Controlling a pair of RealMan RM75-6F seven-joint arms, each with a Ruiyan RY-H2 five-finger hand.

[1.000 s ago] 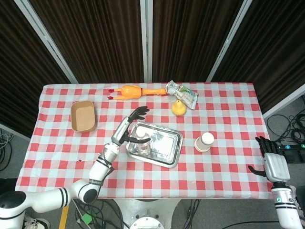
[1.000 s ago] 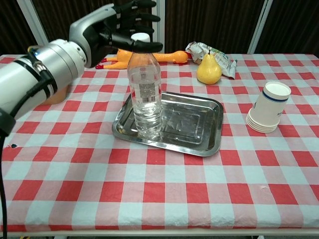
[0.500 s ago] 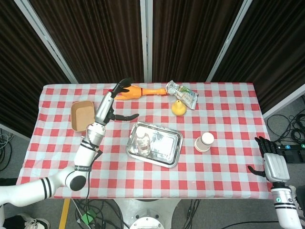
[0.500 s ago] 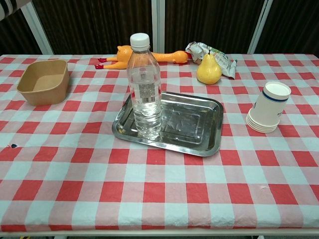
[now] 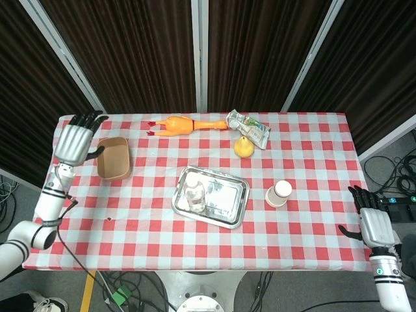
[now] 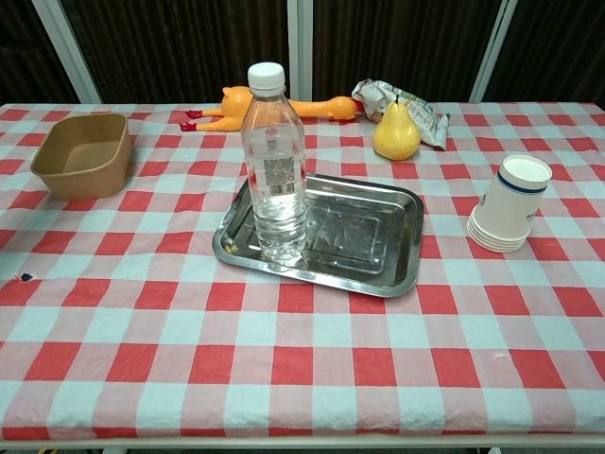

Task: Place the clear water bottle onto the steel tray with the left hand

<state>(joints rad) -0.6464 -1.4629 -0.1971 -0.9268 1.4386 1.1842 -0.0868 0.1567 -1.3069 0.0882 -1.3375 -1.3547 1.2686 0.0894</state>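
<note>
- Water bottle (image 6: 274, 165) stands upright on the left part of the steel tray (image 6: 378, 274)
- Left hand (image 5: 73, 142) is up at the far left, fingers spread, holding nothing, beside the brown bowl (image 5: 114, 158)
- Right hand (image 5: 369, 218) hangs off the table's right edge, fingers apart, empty

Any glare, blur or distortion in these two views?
Chest view: sharp; the tray shows mirror-like reflections, the bottle faint highlights, shadows soft. Head view: evenly lit, the tray looks bright and washed, and the bottle is hard to make out against it; the left hand and right hand sit near the frame edges, unblurred.
</note>
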